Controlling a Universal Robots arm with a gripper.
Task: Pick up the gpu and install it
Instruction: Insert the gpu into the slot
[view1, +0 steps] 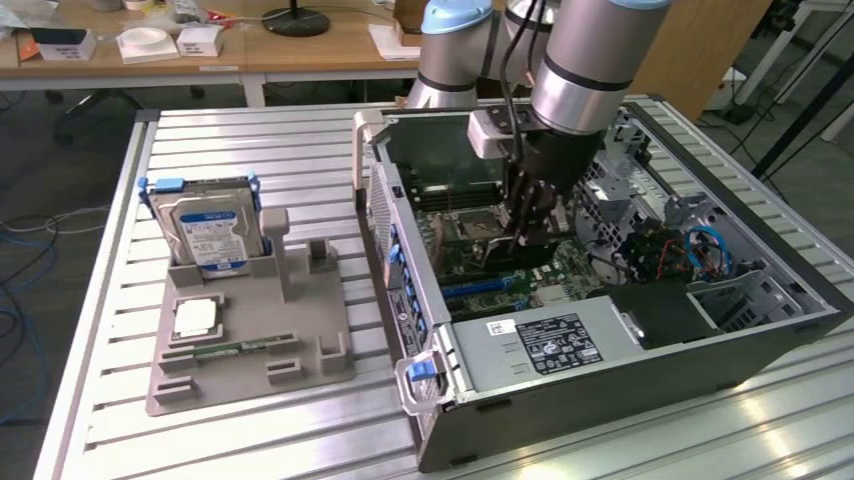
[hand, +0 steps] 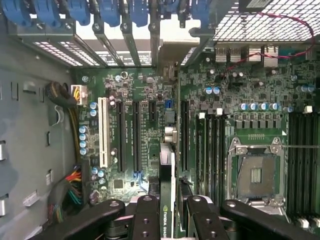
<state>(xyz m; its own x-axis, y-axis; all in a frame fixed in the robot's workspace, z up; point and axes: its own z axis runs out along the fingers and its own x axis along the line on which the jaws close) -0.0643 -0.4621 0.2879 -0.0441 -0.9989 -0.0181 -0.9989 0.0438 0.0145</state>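
Note:
My gripper (view1: 525, 222) is down inside the open computer case (view1: 747, 330), over the green motherboard (hand: 130, 90). It is shut on the gpu (hand: 165, 217), which I see edge-on in the wrist view, with a thin green board and a logo strip between the two black fingers (hand: 146, 216). The card hangs upright, running along a black expansion slot (hand: 183, 135) toward the rear bracket openings of the case. In the exterior view the gpu (view1: 509, 249) shows as a dark block just below the fingers. Whether it touches the slot is hidden.
To the exterior view's left, a grey fixture (view1: 247, 375) holds a silver hard drive with a blue label (view1: 203, 232), a memory stick (view1: 248, 348) and a small square chip (view1: 196, 317). Inside the case are the CPU socket (hand: 256, 175), cables (view1: 701, 250) and a power supply (view1: 554, 345).

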